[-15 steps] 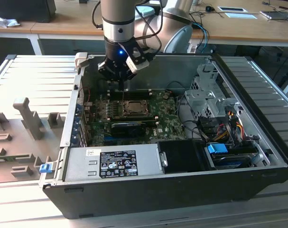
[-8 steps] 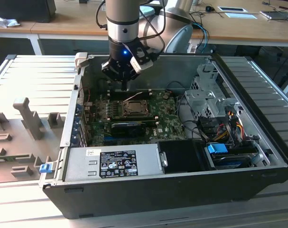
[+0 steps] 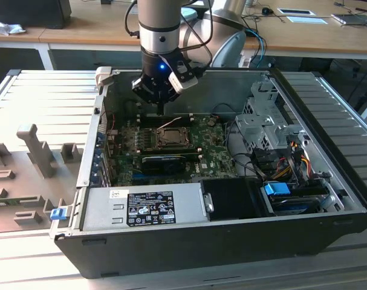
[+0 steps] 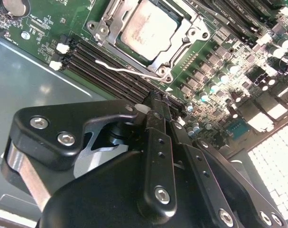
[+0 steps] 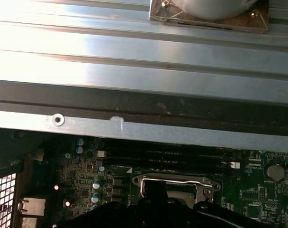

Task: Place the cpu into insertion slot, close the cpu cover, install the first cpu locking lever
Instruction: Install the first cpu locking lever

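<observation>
Pale silver-grey square cpu [image 4: 151, 28] seated; dark-grey metal frame cpu cover [image 4: 179, 50] down. Black gripper [image 4: 153, 110] pinched narrow, empty; lever up.

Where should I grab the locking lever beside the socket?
Probably at its curled free end, coming from straight above. In the second wrist view the locking lever is a thin wire sticking up and out over the memory slots, its free end clear of the cpu cover.

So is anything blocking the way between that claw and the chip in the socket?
Nothing visible. The cpu already sits in its socket with the cpu cover closed around it. The gripper hangs above the memory slots beside the socket, open board between them.
</observation>
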`<state>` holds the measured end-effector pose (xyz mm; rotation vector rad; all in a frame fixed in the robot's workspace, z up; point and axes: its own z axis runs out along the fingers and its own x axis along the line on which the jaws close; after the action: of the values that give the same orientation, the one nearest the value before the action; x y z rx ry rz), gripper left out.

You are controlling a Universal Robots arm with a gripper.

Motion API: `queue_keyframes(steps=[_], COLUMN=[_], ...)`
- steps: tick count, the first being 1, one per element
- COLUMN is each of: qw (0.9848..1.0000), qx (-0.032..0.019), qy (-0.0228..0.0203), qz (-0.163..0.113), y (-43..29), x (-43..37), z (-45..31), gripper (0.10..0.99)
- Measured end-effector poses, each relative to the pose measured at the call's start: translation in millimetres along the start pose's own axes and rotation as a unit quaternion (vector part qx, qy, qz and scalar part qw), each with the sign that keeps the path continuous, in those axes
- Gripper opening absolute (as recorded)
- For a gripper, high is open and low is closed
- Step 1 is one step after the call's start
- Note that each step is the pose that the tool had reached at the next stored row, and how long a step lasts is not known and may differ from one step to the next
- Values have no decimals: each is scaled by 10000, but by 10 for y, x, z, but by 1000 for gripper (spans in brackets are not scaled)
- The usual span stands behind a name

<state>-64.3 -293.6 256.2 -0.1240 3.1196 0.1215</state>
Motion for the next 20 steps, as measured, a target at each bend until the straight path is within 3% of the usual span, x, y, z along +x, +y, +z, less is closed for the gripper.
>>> queue_keyframes(steps=[6,16,18,20], qw=[10000,10000,10000,9999], qx=[0,1,-33,-71], qy=[0,-8,-53,-144], qz=[0,0,-4,-9], y=[-6,-7,-9,-12], x=[-66,-73,-74,-73], z=[8,11,13,14], gripper=[106,106,106,106])
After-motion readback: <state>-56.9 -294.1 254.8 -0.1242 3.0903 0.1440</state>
